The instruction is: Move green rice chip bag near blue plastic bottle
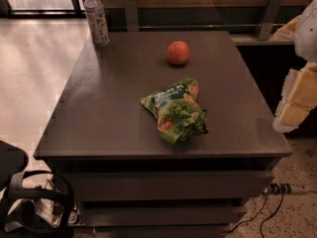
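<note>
Nearest the camera, at the lower left, we see part of a black chair point(20, 192) standing on the floor beside the front left corner of the desk point(109, 113). The desk front shows drawer fronts stacked one above another. A power strip point(278, 188) with dark cables lies on the floor at the lower right.

On the dark desk top, the green rice chip bag point(176, 110) lies crumpled, right of centre and towards the front edge. An orange-red round fruit point(178, 52) sits behind the bag, apart from it. The blue plastic bottle point(96, 16) stands upright at the rear left corner, well apart from the bag, white cap on top.

The gripper point(297, 100) hangs at the right edge of the view, beyond the right side of the desk and clear of the bag. It touches none of the objects. The gripper is open.
</note>
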Available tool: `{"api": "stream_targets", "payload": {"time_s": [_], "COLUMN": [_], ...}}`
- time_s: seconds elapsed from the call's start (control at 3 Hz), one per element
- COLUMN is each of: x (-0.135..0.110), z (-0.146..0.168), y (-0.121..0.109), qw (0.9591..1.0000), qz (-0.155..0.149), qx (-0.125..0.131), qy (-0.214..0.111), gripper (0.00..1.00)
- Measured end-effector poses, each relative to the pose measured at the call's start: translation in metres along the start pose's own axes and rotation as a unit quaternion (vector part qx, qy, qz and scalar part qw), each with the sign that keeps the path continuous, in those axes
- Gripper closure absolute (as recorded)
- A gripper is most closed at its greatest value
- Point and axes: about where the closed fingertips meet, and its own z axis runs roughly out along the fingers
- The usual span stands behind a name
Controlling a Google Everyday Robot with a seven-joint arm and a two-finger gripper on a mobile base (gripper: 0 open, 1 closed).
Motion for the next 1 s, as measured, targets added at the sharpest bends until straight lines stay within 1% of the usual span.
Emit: {"api": "stream_targets", "payload": {"time_s": [0.33, 0.67, 1.0], "x": [0.0, -0.004, -0.017], "z": [0.0, 0.001, 0.01], "y": [0.0, -0.002, -0.004], "qw": [1.0, 0.9999, 0.9985], "qz": [0.0, 0.015, 0.052], "qx": [0.0, 0.004, 0.002], "qy": [0.0, -0.004, -0.017], "gripper": [0.0, 0.0, 0.0]}}
